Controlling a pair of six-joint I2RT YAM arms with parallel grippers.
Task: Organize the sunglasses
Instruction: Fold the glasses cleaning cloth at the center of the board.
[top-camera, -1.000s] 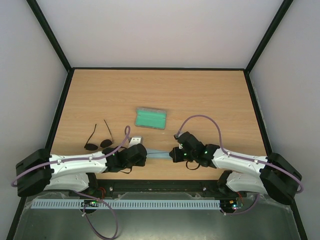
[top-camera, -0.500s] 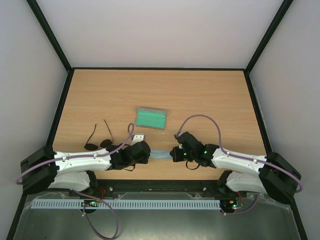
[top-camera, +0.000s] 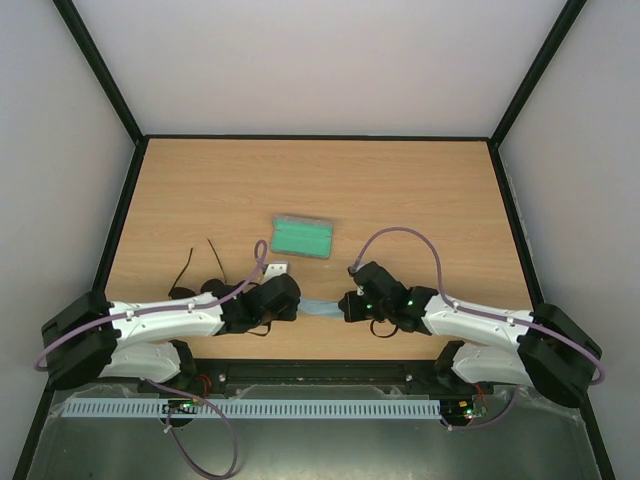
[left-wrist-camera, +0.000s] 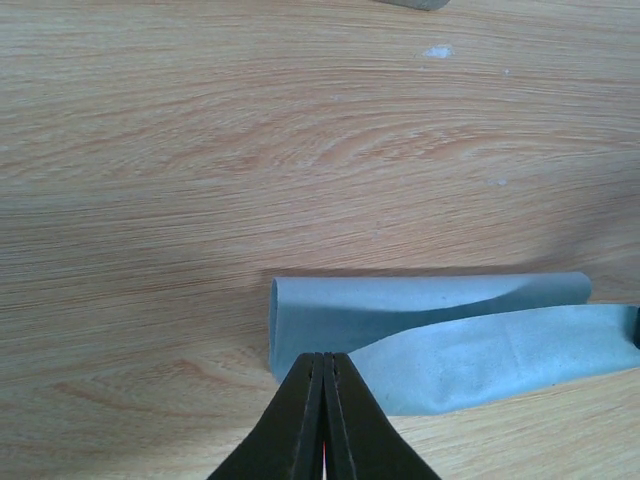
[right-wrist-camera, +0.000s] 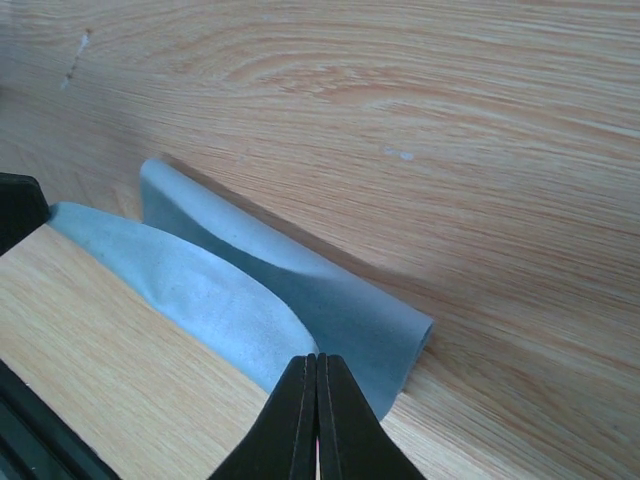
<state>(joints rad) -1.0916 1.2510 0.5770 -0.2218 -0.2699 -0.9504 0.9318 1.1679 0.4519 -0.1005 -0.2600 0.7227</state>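
Both pincers are closed tight on the light blue-grey cloth (top-camera: 320, 308): my left gripper (left-wrist-camera: 326, 362) pinches one end and my right gripper (right-wrist-camera: 317, 362) the other, with the cloth folded over itself and lying low on the table (top-camera: 420, 190) between them. The sunglasses (top-camera: 211, 286) sit left of the cloth, arms open and pointing away from me, right against my left forearm, which hides part of the front. The grey case (top-camera: 302, 237) lies open, green lining up, farther back, apart from everything. Compared with a second ago, the left arm has shifted slightly to the right; glasses and case haven't shifted.
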